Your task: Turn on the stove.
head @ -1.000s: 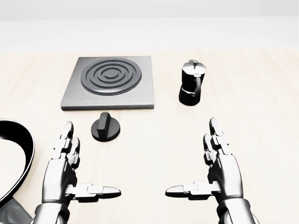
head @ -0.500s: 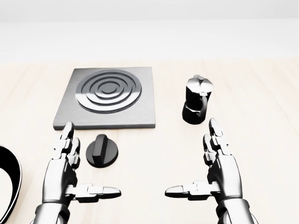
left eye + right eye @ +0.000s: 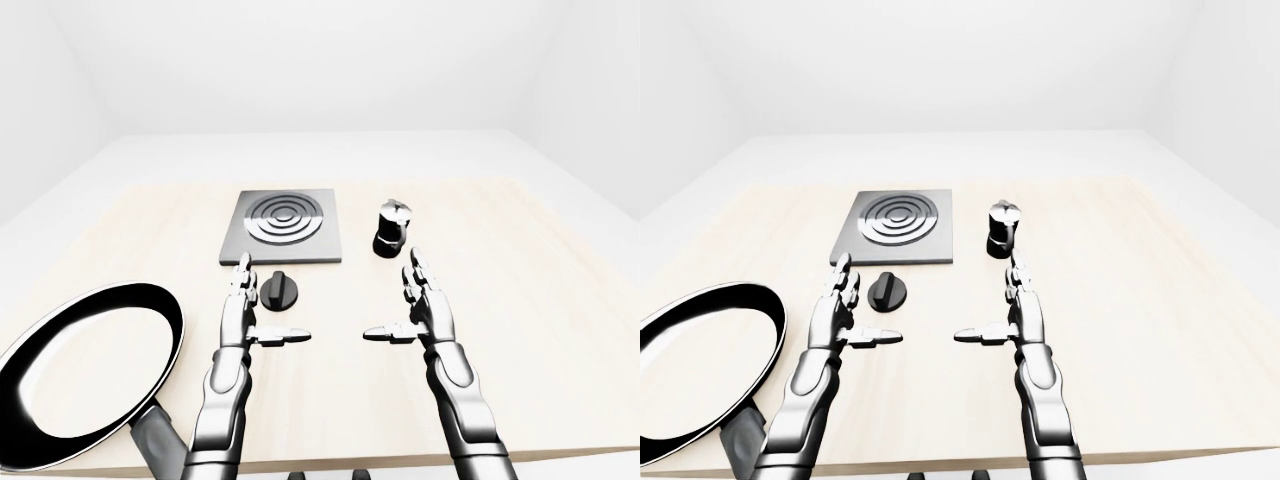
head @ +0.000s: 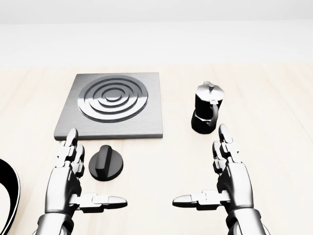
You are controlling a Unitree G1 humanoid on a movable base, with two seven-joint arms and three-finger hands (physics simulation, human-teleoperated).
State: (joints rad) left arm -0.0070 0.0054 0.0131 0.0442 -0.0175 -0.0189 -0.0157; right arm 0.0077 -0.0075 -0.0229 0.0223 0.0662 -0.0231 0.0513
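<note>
A pale wooden tabletop (image 3: 520, 330) is seen inside a plain white room. A square grey stove (image 4: 112, 105) lies flat on it, upper left of centre in the head view, marked with dark concentric rings. Just below its lower edge, a black round knob (image 4: 106, 163) is set apart on the wood; its raised bar is aligned nearly up-down in the head view, leaning slightly right. A black moka pot (image 4: 207, 113) stands right of the stove. A frying pan (image 3: 90, 372) rests at lower left. The left hand (image 4: 73, 183) and right hand (image 4: 225, 183) are held released, fingers spread, grasping nothing.
</note>
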